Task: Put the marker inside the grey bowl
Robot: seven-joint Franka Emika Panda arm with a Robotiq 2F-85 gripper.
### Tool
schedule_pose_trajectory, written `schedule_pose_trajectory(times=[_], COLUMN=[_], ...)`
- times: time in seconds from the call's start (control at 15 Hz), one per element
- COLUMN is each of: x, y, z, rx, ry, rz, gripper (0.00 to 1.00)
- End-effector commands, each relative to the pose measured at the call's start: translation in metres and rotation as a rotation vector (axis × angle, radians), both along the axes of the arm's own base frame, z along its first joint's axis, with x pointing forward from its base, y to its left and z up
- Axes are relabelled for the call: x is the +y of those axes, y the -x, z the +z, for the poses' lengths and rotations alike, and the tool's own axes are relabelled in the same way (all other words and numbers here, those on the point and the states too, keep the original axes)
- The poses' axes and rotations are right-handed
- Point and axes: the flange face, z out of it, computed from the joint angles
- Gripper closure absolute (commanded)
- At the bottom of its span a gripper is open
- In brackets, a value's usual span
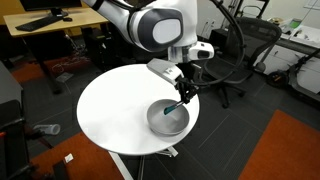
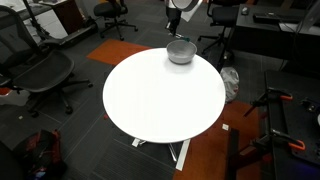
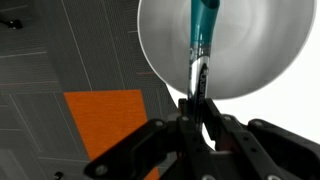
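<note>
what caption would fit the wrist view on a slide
Wrist view: gripper holding the marker above the grey bowl, orange carpet on the floor beside it.

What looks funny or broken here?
Nothing is spilled or broken. The grey bowl sits upright, close to the table's edge, and the gripper holds the marker over it.

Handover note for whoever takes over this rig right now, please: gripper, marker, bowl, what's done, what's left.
Gripper: jaws shut on the marker.
Marker: held over the bowl, teal end pointing down into it.
Bowl: upright near the table edge, nothing in it.
Done: marker picked up and brought over the bowl.
Left: open the jaws to drop it in, then pull away.
</note>
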Motion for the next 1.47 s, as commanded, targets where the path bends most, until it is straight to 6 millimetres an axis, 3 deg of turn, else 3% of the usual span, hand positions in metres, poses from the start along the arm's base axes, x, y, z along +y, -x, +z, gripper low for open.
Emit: schedule_pose_trajectory(times=[0.0,0.27,0.33,0.4,0.53,0.93,1.4], x=[0.001,0.001,0.002,0.002,0.003,0.004,0.000], y=[-0.002,0.004,0.006,0.006,0.008,0.011,0.006], z=[0.000,-0.001,-0.002,-0.003,-0.005,-0.008,-0.015], rx=[-0.001,-0.015,-0.012,-0.013,-0.011,-0.012,0.006], ry=[-0.025,-0.027,-0.028,-0.027,-0.034,-0.043,-0.024], rz=[-0.052,-0.073,-0.074,-0.084,-0.088,-0.101,-0.078], gripper=[0.95,0.95,0.88,0.56,0.49,0.03,0.00])
